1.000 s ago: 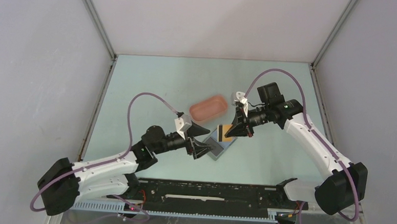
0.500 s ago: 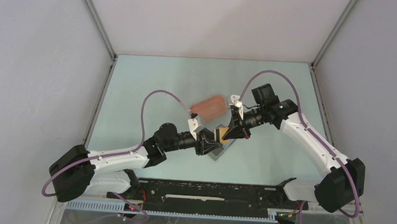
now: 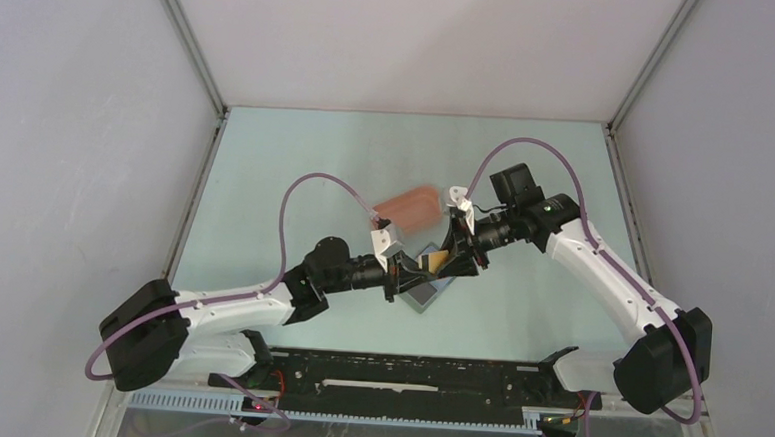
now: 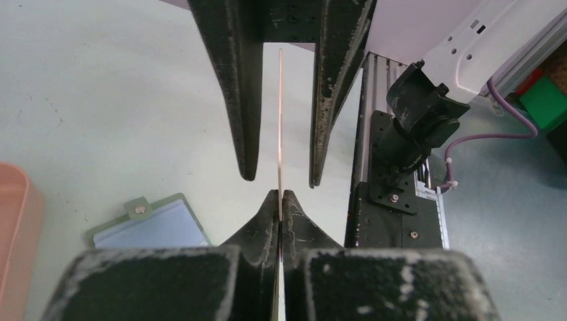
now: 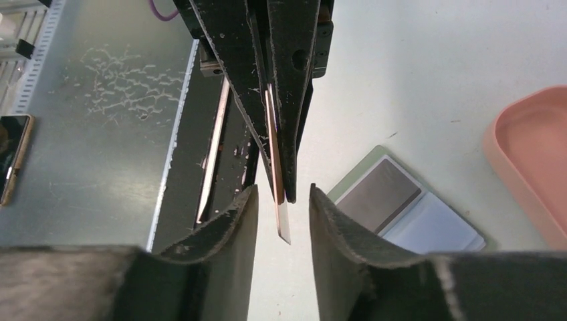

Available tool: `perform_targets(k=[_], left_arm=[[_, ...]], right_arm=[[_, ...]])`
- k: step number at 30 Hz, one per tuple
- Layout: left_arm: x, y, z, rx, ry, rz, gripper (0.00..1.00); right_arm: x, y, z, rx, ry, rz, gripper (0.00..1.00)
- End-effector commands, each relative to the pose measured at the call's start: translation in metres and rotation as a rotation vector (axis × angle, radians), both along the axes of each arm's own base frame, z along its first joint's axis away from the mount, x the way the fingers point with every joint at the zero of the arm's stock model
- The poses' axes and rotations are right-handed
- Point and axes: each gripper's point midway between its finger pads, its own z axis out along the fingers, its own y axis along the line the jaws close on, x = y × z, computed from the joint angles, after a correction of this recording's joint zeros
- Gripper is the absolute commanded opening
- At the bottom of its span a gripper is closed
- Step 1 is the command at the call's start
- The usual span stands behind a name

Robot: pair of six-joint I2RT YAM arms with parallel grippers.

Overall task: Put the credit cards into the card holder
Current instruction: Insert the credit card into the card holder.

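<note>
A thin tan credit card (image 3: 439,261) is held edge-on above the table between the two grippers. My left gripper (image 4: 281,195) is shut on its near edge (image 4: 279,120). My right gripper (image 5: 283,190) stands open around the card's other end (image 5: 282,224), its fingers (image 4: 244,100) apart from the card on both sides. The grey-green card holder (image 3: 426,295) lies open on the table just below, its bluish inside up (image 4: 160,226). A dark grey-brown rectangle (image 5: 378,194) lies in one half of it.
A pink oblong tray (image 3: 407,207) sits just behind the grippers, close to the holder (image 5: 535,147). The black rail (image 3: 405,380) runs along the near table edge. Grey walls stand on three sides.
My left arm reached right to the card and its gripper shut on it. My right gripper, shut on the card before, has opened.
</note>
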Motion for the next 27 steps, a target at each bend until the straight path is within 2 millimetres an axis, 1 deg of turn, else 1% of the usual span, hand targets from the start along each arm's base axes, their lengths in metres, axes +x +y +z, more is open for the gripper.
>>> perform_targets(k=[1, 2, 3, 7, 9, 14, 16, 21, 24, 27], left_arm=[[-0.004, -0.001, 0.025, -0.066, -0.014, -0.01, 0.0], [-0.005, 0.0, 0.025, -0.073, -0.005, -0.008, 0.0], [-0.006, 0.001, 0.025, -0.083, 0.002, -0.008, 0.0], [-0.011, 0.007, 0.027, -0.144, 0.053, -0.003, 0.0], [-0.014, 0.009, 0.026, -0.172, 0.08, -0.005, 0.0], [-0.015, 0.013, 0.02, -0.205, 0.138, 0.015, 0.0], [-0.014, 0.015, 0.022, -0.233, 0.152, 0.026, 0.0], [-0.014, 0.013, 0.023, -0.263, 0.18, 0.025, 0.0], [-0.014, 0.009, 0.021, -0.264, 0.196, 0.014, 0.0], [-0.014, 0.006, 0.02, -0.265, 0.205, 0.01, 0.0]], right_arm=[[-0.002, -0.001, 0.014, 0.046, -0.031, 0.013, 0.51], [-0.003, -0.002, 0.016, 0.053, -0.028, 0.011, 0.57], [-0.003, -0.003, 0.018, 0.062, -0.027, 0.009, 0.6], [-0.003, -0.008, 0.029, 0.102, -0.025, -0.004, 0.68], [-0.002, -0.01, 0.036, 0.125, -0.012, -0.017, 0.69], [-0.002, -0.009, 0.05, 0.176, 0.06, -0.029, 0.69], [0.0, -0.008, 0.052, 0.178, 0.094, -0.039, 0.69], [0.006, -0.004, 0.051, 0.171, 0.165, -0.062, 0.66], [0.01, -0.001, 0.049, 0.168, 0.21, -0.073, 0.63], [0.008, 0.001, 0.048, 0.178, 0.243, -0.065, 0.59]])
